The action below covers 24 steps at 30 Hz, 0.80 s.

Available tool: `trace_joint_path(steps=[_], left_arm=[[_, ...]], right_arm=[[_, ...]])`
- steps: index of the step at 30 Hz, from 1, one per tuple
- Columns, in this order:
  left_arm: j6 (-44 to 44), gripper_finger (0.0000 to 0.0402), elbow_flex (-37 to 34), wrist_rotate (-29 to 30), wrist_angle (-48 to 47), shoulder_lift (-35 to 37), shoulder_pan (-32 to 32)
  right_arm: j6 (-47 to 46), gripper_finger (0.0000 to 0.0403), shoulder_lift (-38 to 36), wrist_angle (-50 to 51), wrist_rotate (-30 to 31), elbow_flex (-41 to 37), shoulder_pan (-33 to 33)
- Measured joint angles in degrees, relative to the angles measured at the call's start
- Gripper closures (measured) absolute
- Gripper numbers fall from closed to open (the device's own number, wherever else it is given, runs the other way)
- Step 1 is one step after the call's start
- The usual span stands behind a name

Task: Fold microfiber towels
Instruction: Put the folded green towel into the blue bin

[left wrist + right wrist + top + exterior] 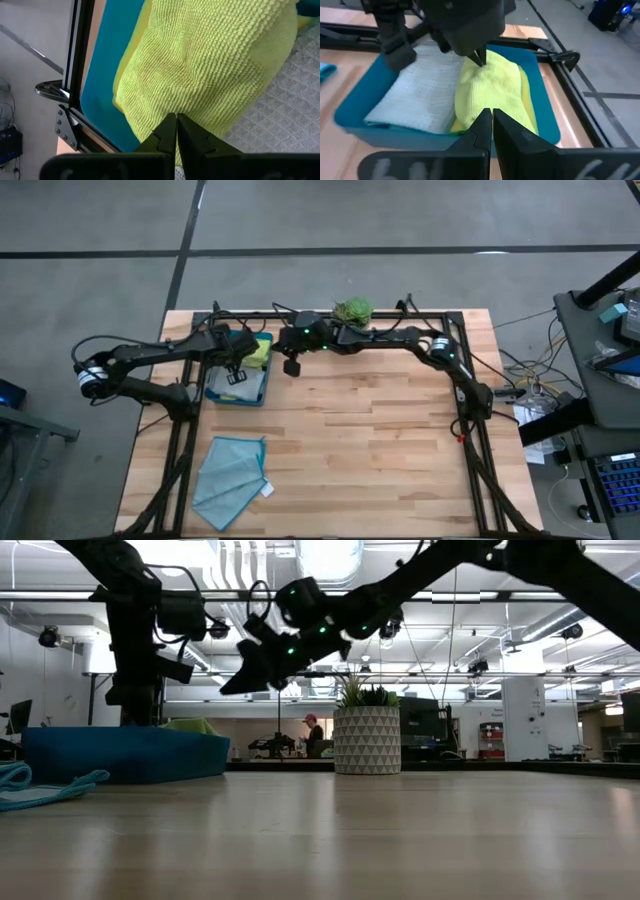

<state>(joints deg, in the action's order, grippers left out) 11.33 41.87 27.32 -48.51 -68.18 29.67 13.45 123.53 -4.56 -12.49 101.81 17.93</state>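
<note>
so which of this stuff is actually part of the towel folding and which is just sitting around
Part of the job:
- lime green towel in the tray, left gripper shut at its top
- pale grey towel beside it
- yellow towel under the green one
- light teal towel lying on the table
- right gripper, shut, near the tray
- teal tray

Just lying about:
- potted plant

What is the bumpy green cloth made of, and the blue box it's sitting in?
The lime green cloth looks like soft, fuzzy microfiber: its surface shows rows of tiny ribbed loops and it sags in folds. The blue tray looks like hard, smooth plastic: its walls stand stiff with even, rounded rims.
</note>
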Motion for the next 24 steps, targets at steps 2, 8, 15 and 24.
trace_joint_path(steps=[2, 8, 15, 24], left_arm=[[0.0, 0.0402, 0.0, 0.0, 0.1, 0.0, 0.0], [0.0, 0.0402, 0.0, 0.0, 0.3, 0.0, 0.0], [0.0, 0.0402, 0.0, 0.0, 1.2, 0.0, 0.0], [0.1, 0.0401, -0.8, 0.4, 1.5, 0.0, 0.1]], right_arm=[[0.0, 0.0394, 2.2, 1.4, 0.0, 2.9, 0.0], [0.0, 0.0394, 8.6, 4.9, -0.2, 11.7, 0.0], [-3.4, 0.0394, 14.9, 5.2, -4.5, 19.8, 0.0], [-5.3, 0.0394, 18.8, 6.9, -10.3, 23.3, -0.2]])
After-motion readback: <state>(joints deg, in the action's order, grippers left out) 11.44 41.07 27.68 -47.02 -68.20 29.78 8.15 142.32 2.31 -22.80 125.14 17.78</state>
